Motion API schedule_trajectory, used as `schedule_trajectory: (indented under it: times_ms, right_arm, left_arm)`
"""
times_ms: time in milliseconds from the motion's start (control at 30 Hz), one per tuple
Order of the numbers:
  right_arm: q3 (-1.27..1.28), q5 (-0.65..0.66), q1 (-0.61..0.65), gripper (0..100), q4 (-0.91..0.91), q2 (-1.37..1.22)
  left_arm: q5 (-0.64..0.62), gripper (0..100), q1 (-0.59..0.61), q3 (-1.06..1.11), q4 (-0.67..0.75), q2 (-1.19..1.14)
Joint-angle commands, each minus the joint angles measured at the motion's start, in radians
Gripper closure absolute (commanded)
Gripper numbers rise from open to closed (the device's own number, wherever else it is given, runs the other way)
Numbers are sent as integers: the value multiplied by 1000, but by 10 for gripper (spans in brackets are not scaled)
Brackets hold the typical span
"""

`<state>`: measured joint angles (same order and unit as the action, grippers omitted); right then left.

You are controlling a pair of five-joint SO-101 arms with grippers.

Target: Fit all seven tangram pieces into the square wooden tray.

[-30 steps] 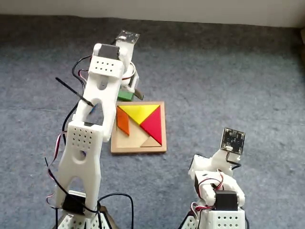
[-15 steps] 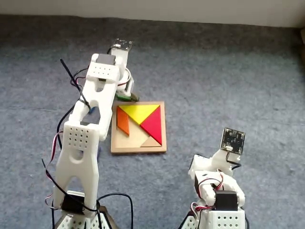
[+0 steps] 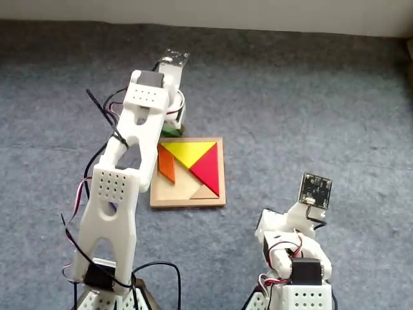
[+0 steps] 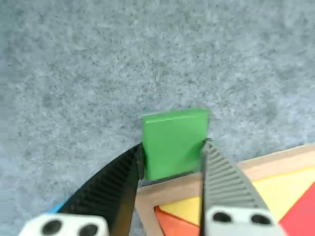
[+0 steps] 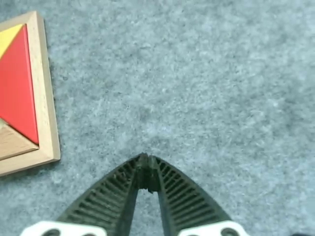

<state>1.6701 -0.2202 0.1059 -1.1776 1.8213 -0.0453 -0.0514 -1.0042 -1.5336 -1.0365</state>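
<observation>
The square wooden tray (image 3: 187, 201) lies mid-table and holds a yellow triangle (image 3: 188, 154), a red triangle (image 3: 206, 171), an orange piece (image 3: 166, 165) and a tan triangle (image 3: 205, 192). My left gripper (image 4: 172, 157) is closing on a green square piece (image 4: 173, 140), just outside the tray's far-left corner (image 4: 167, 189). In the high view the green piece (image 3: 171, 132) peeks out under that wrist. My right gripper (image 5: 147, 172) is shut on nothing and hangs over bare carpet, to the right of the tray's edge (image 5: 43, 88).
Grey-blue carpet covers the whole table. The right arm (image 3: 293, 248) is folded back near the front right. A sliver of blue (image 4: 58, 209) shows beside the left finger. A pale wall edge runs along the far side.
The left wrist swung slightly left, then back right toward the tray's far-left corner, and its gripper began closing on the green piece. The right arm has not moved.
</observation>
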Motion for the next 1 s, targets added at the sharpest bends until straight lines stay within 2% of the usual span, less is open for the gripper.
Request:
schedule_trajectory:
  times_ms: [0,133,433,600,667,967]
  right_arm:
    - [143,9,-12,995,19,13]
    - [143,9,-12,995,19,13]
    - [143,9,-12,995,19,13]
    - [143,9,-12,995,19,13]
    - [143,9,-12,995,19,13]
    - [143,9,-12,995,19,13]
  left_arm:
    - [18,864,1,-208,-153,7]
    - [75,864,-25,-344,-250,4]
    - [78,852,-25,-344,-249,-2]
    - [75,710,-24,-344,-247,-5]
    - [80,703,-24,-351,-245,-30]
    - [80,740,-7,-352,-89,-239]
